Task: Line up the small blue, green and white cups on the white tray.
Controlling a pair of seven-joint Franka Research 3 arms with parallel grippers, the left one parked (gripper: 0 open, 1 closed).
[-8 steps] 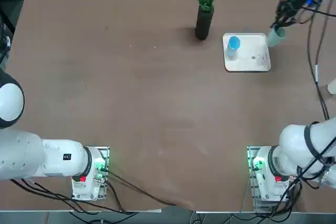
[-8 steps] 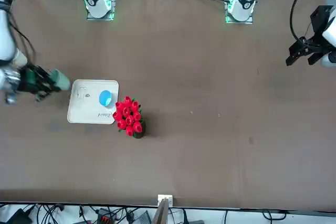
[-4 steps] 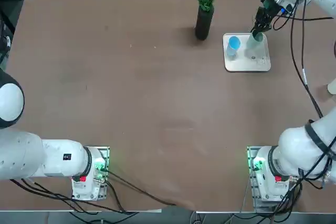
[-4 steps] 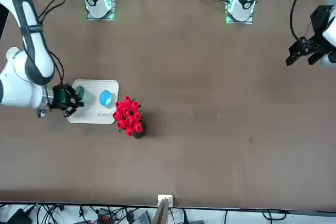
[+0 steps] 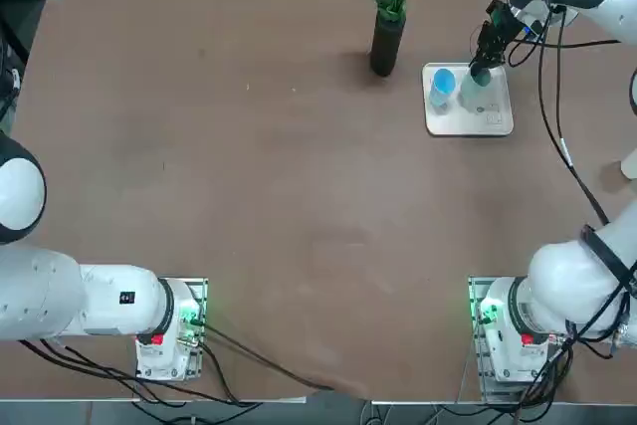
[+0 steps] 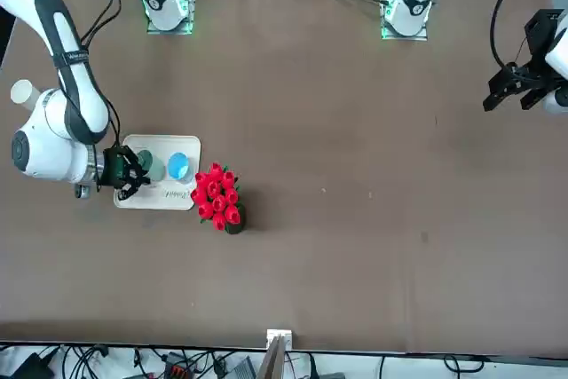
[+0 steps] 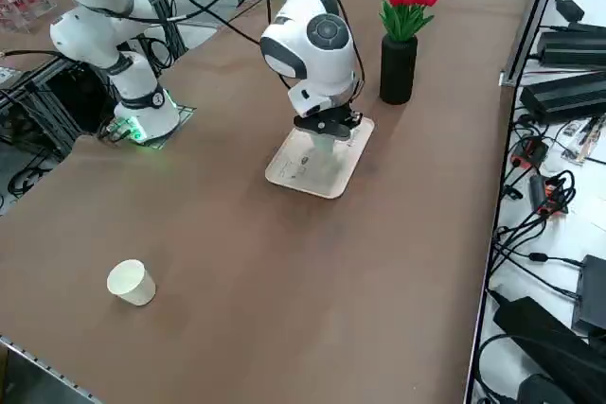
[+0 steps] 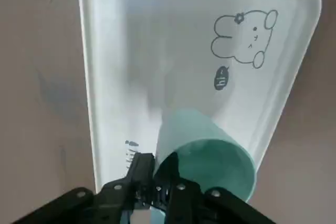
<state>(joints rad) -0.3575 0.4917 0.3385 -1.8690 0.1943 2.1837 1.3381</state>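
top view: the right gripper (image 5: 482, 65) hangs over the far edge of the white tray (image 5: 493, 118), which sits on the table (image 5: 249, 196) to the right of the black vase of red flowers (image 5: 387, 29). the blue cup (image 5: 442, 85) stands upright on the tray's left part, mouth up. the green cup (image 5: 479, 77) shows only as a small pale patch under the fingers, just beside the blue one; its tilt cannot be told here. the white cup (image 5: 630, 164) is at the right edge of the table, well apart from the tray.

front view: the gripper (image 6: 133, 171) is over the tray (image 6: 182, 197), with the green cup (image 6: 151, 166) at its tip, near the blue cup (image 6: 178, 166). the white cup (image 6: 23, 92) lies off the tray towards the robot's side.

right side view: the gripper (image 7: 327, 127) points down onto the tray (image 7: 301, 175); the green cup (image 7: 324, 144) hangs below it with its long axis about vertical. the white cup (image 7: 131, 282) stands upright on the table, near the close edge.

right wrist view: the fingers (image 8: 142, 171) are clamped on the rim of the green cup (image 8: 205, 153), whose open mouth faces the camera and whose base points at the tray (image 8: 131, 51). a bunny drawing (image 8: 247, 38) marks the tray beyond the cup.
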